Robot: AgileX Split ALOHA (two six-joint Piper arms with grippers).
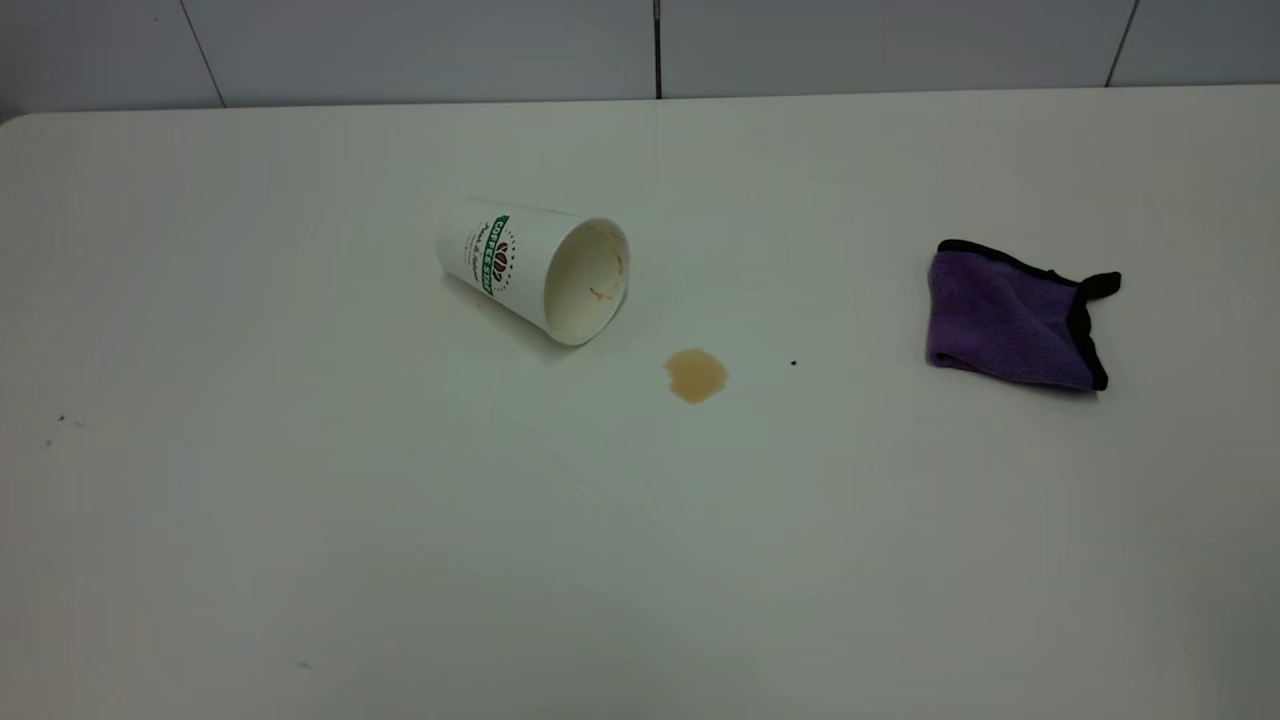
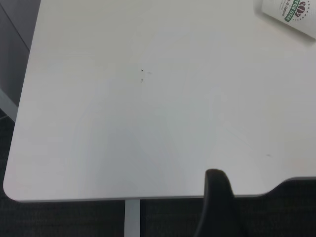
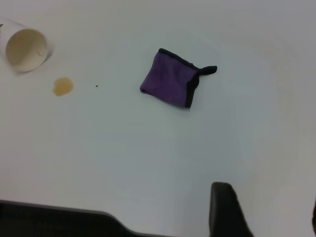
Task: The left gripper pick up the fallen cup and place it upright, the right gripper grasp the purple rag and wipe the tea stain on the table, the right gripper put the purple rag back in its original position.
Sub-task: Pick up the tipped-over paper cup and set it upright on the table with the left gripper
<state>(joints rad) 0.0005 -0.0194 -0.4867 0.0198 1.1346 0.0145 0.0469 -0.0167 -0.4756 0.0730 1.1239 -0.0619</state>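
Nothing done yet. Paper cup (image 1: 535, 270) on its side at table centre; tea stain (image 1: 696, 375) at its 4 o'clock; purple rag (image 1: 1015, 316) at 3 o'clock, untouched. Both claws' state: left open, right not shut but cannot tell how far open.

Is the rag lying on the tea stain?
No. The rag lies apart from the stain, with bare table between them.

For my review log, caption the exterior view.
Paper cup on its side, tea stain beside its mouth, folded purple rag apart at right.
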